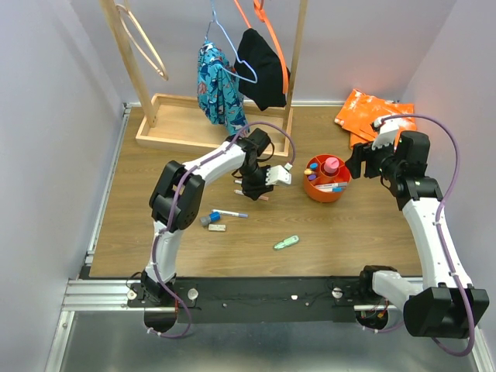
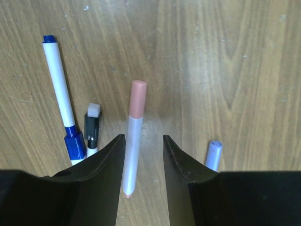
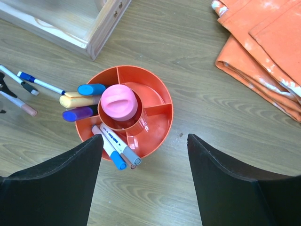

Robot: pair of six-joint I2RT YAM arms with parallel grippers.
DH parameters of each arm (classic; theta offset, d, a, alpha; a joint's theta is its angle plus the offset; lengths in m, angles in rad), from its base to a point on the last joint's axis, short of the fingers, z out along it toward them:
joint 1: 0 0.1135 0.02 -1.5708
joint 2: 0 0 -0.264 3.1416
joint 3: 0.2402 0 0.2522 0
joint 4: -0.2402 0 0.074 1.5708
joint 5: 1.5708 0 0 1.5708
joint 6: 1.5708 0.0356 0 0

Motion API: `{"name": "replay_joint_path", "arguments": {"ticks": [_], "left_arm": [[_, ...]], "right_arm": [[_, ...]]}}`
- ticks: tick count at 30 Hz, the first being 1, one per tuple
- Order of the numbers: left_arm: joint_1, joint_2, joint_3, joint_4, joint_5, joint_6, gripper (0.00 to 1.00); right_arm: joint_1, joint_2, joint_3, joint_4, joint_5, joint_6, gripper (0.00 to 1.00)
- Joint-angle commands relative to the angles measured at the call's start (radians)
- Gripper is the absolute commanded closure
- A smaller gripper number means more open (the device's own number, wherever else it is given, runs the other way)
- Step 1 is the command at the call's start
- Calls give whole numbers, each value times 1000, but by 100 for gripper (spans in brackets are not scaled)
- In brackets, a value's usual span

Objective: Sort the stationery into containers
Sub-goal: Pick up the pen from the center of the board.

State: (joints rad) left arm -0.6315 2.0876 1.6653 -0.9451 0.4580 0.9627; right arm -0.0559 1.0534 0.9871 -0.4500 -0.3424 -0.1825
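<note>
— What is the left gripper (image 2: 143, 140) doing?

— Its jaws stand apart, low over the wood near the middle of the table (image 1: 349, 240), one on each side of a pink-capped pen (image 2: 135, 132). Nothing is gripped yet.

— What could go wrong?

— The pen lies nearer one finger than the other, and slightly aslant. I judge that closing from here could roll it or pinch it crooked, so it would hang badly for the drop. A black piece (image 2: 91, 128) and a blue-capped pen (image 2: 60, 89) lie just beside that same finger. A sideways correction might knock them.

— And the cup?

— The orange cup (image 1: 326, 182) stands toward the right edge, well apart from the pen. Its dividers make narrow slots. Several hold pens and highlighters, and a pink highlighter (image 3: 118, 101) stands upright in the centre. A tilted pen could catch a rim or divider.

— The right gripper (image 3: 145, 137)?

— It is spread wide above the cup, holding nothing. It hangs near the cup, so the arms might crowd each other there.

— What can't you see?

— A pale-blue cap (image 2: 214, 154) peeks past the other finger, but its body is cut off. The black piece may be an eraser or a short marker; I cannot tell. From above, the left gripper covers most of its pen. A mint-green piece (image 1: 285, 242) lies loose toward the near edge.
</note>
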Motion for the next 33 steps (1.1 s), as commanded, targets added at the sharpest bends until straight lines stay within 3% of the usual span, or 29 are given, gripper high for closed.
{"name": "replay_joint_path", "arguments": {"ticks": [1,9,14,17,18,19,21,24,28,33], "left_arm": [[-14,43,36,37,-33,-22,54],[-37,97,62,37,-33,-32,57],[-60,89,-5,66,-48,-41,61],[-76,101,-32,66,-68,-50,76],[-79,106,-30,52,-71,-45,89],[-79,107,-32,28,-62,-47,95],[-79,97,-29,-1,-44,-53,100],[-80,43,16,-99,13,-44,100],[-79,-41,209,-292,242,-24,100],[-85,-50,432,-331,609,28,100]], "right_arm": [[2,-27,-22,2,2,12,20],[2,-29,-30,-1,19,6,20],[2,-27,-36,5,17,5,20],[2,-29,-36,10,19,6,20],[2,-27,-38,10,19,6,20],[2,-29,-34,8,20,6,20],[2,-29,-36,7,22,5,20],[2,-33,-25,1,28,-2,20],[2,-36,-15,-12,46,-9,20],[4,-39,-27,-7,54,5,20]]}}
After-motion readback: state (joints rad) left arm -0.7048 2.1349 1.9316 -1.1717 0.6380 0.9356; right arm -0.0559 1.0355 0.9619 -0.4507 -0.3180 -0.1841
